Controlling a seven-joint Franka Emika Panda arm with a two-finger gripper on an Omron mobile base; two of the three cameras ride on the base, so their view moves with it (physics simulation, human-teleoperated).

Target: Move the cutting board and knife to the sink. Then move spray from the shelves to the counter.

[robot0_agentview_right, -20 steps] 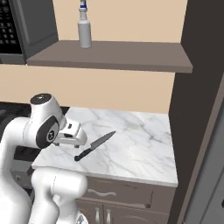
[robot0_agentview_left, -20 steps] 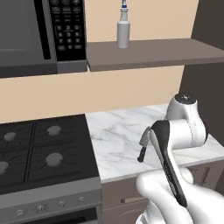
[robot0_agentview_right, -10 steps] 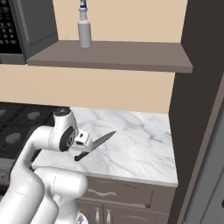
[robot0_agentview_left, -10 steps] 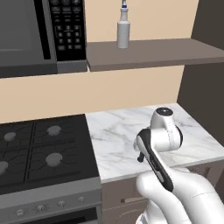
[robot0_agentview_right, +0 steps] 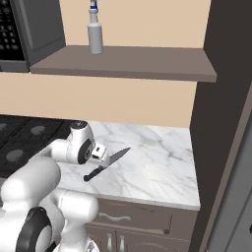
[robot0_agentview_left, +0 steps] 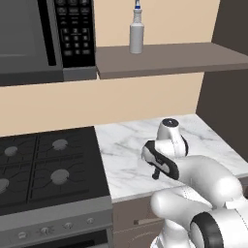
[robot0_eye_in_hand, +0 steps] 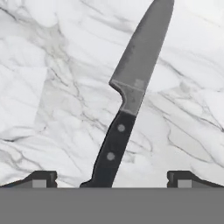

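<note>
Knife [robot0_eye_in_hand: 127, 105] lies flat on the white marble table [robot0_agentview_right: 162, 162], black handle toward the front edge and silver blade pointing away toward the wall. In the hand view the handle runs up between the two dark fingertips [robot0_eye_in_hand: 41, 178], which stand wide apart on either side of it without touching, so the tool [robot0_eye_in_hand: 111, 179] is open and holds nothing. From the right base view the tool [robot0_agentview_right: 100, 152] sits low, just beside the knife [robot0_agentview_right: 106, 164], at the end of the folded white arm. The spray [robot0_agentview_left: 136, 34] stands upright on the shelves [robot0_agentview_left: 169, 58] above the table, close to the black microwave [robot0_agentview_left: 46, 34]. A dark gas stove [robot0_agentview_left: 48, 164] adjoins the table on its left side.
</note>
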